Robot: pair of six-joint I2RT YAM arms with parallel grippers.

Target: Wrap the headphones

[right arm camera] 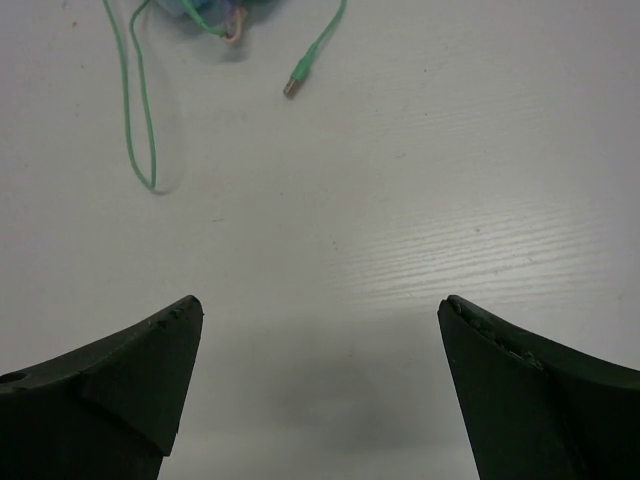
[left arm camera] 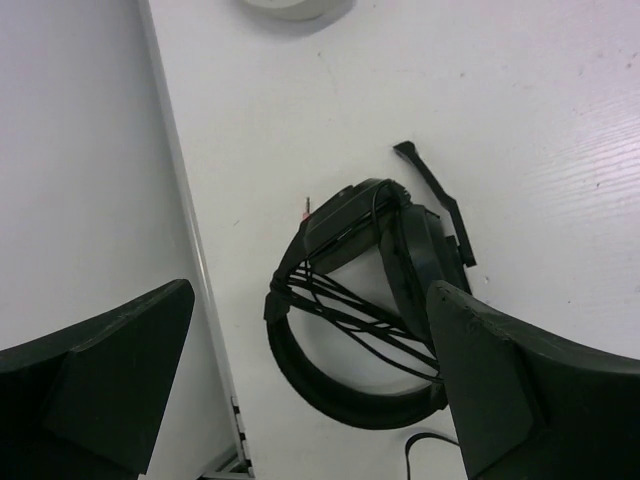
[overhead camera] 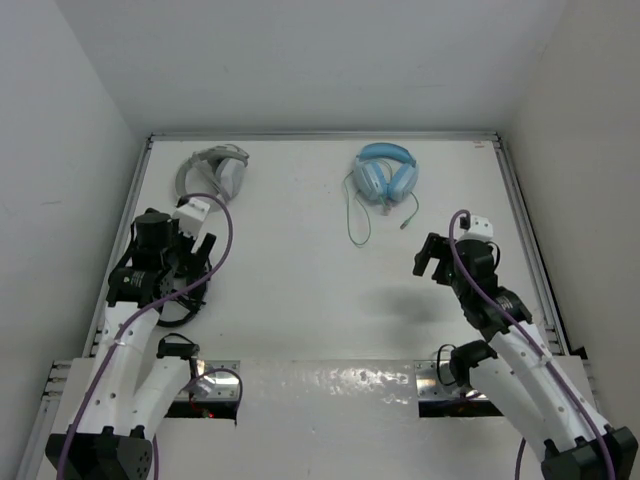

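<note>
The blue headphones (overhead camera: 385, 172) lay flat on the white table (overhead camera: 300, 300), in the upper middle of the top view, near the back wall. Their thin green cable (overhead camera: 354, 218) was loose. It ran down from the left ear cup in a long narrow loop toward the middle of the picture. A second short bit of cable ended in a small plug (overhead camera: 403, 226) just below the right ear cup.

The right gripper (overhead camera: 432, 258) was right of the middle of the top view, a little below and to the right of the blue headphones. In the right wrist view its two fingers (right arm camera: 110, 385) were wide apart with nothing between them. Only bare table showed under them. The cable loop and the plug were at the top of that view.

The left gripper (left arm camera: 308, 292) was at the left side of the table. Its fingers were apart too and held nothing. A pair of black headphones (left arm camera: 345, 385) lay under it, with a black cord wound across them.

Grey-white headphones (overhead camera: 213, 172) lay in the upper left of the top view.
</note>
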